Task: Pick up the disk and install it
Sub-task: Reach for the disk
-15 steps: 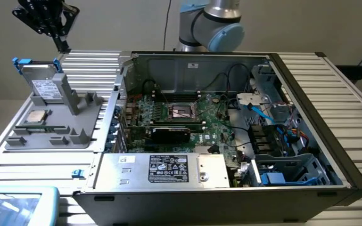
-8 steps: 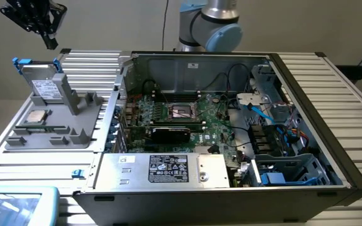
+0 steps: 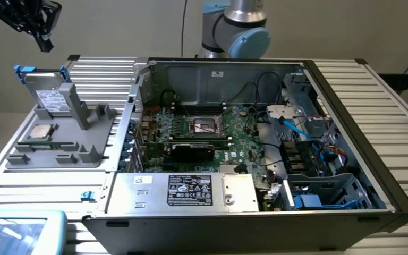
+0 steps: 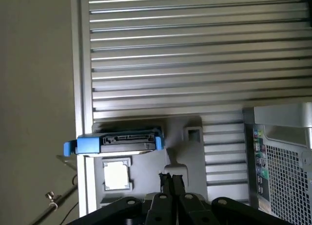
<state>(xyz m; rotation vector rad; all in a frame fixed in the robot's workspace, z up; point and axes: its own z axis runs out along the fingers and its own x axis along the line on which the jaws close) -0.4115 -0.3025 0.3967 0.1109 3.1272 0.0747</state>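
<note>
The disk stands on edge in a slot of the grey fixture at the exterior view's left, silver-grey with a white label and a blue carrier frame. My gripper hangs high above and a little behind it, apart from it. From the wrist view the disk shows edge-on with its connector up, and the gripper has its black fingers pressed together with nothing between them.
A small square processor chip lies on the fixture beside the disk. The open computer case fills the middle, with the power-supply box in front and a blue-railed drive cage at the exterior view's right. The arm's base stands behind.
</note>
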